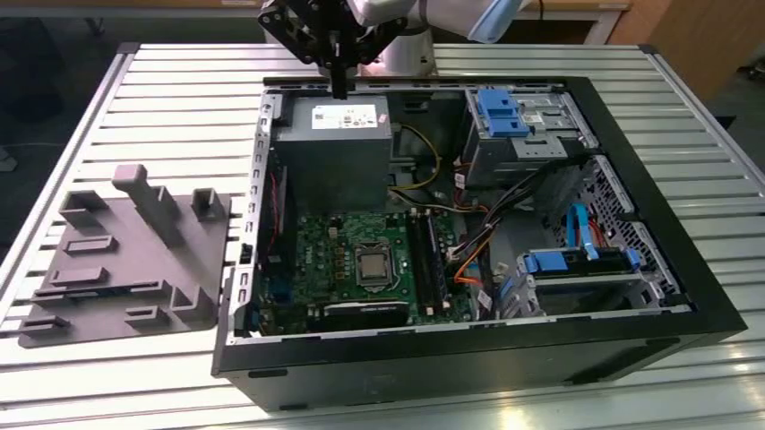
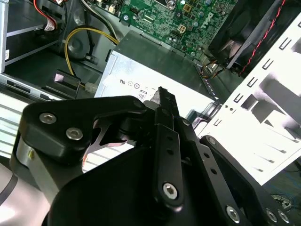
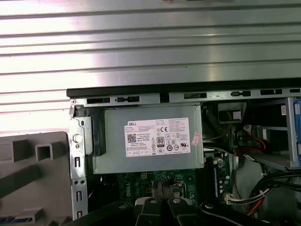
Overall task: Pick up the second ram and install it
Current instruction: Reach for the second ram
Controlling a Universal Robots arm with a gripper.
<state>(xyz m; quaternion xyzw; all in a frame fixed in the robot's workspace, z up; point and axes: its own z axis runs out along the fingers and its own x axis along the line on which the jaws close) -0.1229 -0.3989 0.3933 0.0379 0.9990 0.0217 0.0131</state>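
The gripper (image 1: pixel 340 90) hangs at the upper middle of the exterior view, above the far edge of the open computer case (image 1: pixel 478 354) and over the grey power supply (image 1: pixel 332 143). In the second wrist view its black fingers (image 2: pixel 167 141) run in to meet at the tips. They look drawn together, with no board visible between them. Both wrist views look past the gripper (image 2: pixel 162 92) (image 3: pixel 160 181) at the power supply (image 2: pixel 155 70) (image 3: pixel 148 141) and the green motherboard (image 2: pixel 188 23) (image 3: pixel 141 181) beyond it.

In the lower middle of the exterior view, the motherboard (image 1: pixel 347 246) carries the CPU socket (image 1: pixel 373 266). Just beside the socket, toward the exterior view's right, are the long black memory slots (image 1: pixel 427 264). Dark strips stand along them, but I cannot tell whether one of these is the second ram.

The grey plastic tray (image 1: pixel 120 260) with raised blocks lies on the slatted metal table (image 1: pixel 179 81) at the exterior view's left, just beside the case, and I see a dark stick among its blocks. Blue drive latches (image 1: pixel 500 112) sit at the case's upper right.
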